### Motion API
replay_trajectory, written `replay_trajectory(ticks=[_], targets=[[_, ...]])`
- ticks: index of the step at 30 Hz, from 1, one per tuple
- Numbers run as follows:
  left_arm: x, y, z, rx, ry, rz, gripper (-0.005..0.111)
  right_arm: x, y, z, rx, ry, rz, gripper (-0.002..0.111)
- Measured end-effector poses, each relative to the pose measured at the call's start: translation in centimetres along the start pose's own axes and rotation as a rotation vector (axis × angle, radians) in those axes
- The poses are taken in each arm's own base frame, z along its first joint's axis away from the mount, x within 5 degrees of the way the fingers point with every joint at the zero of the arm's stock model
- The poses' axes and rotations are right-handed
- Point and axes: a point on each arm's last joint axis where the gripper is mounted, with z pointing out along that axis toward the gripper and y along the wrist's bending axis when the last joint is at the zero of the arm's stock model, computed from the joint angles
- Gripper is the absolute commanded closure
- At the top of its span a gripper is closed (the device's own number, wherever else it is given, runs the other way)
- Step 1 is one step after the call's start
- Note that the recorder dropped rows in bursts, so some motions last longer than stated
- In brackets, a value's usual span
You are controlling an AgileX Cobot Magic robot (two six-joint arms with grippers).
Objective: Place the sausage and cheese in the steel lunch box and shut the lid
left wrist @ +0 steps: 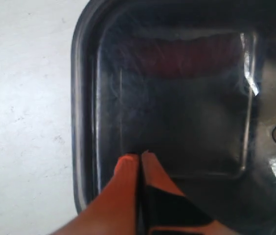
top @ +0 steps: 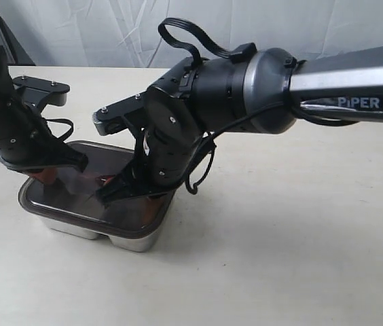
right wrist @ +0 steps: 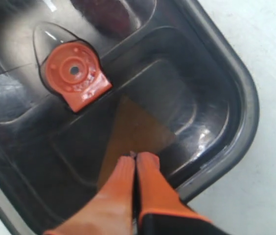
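The dark smoky lid [top: 83, 204] lies on top of the steel lunch box [top: 134, 239]. Through the lid [left wrist: 177, 98] the red sausage [left wrist: 187, 56] shows dimly. Under the lid [right wrist: 187, 103], beside its orange centre valve [right wrist: 74, 73], the yellow-orange cheese [right wrist: 133, 129] shows as a wedge. My left gripper [top: 45, 178] [left wrist: 139, 155] is shut, tips pressed on the lid near its left end. My right gripper [top: 120, 191] [right wrist: 135, 157] is shut too, tips on the lid over the cheese.
The box sits on a pale tabletop [top: 300, 238]. A white cloth backdrop [top: 110, 30] hangs behind. The right arm [top: 341, 75] stretches in from the right above the table.
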Motion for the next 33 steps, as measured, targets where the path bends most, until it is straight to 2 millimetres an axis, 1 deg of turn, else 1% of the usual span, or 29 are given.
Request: replay_trajectory(ticks=[6, 11, 21, 33], targets=[[0.0, 0.0, 0.9, -0.001, 0.033, 0.000, 0.106, 0.0, 0.1, 0.3, -0.003, 0.007, 0.005, 0.109], [-0.2, 0.0, 1.1, -0.002, 0.044, 0.000, 0.106, 0.0, 0.1, 0.7, -0.004, 0.024, 0.009, 0.109], [-0.2, 0.0, 1.1, -0.002, 0.044, 0.000, 0.106, 0.3, 0.1, 1.4, -0.018, 0.059, -0.015, 0.109], [-0.2, 0.0, 1.1, -0.002, 0.046, 0.000, 0.106, 0.2, 0.2, 1.3, -0.045, 0.068, -0.020, 0.109]])
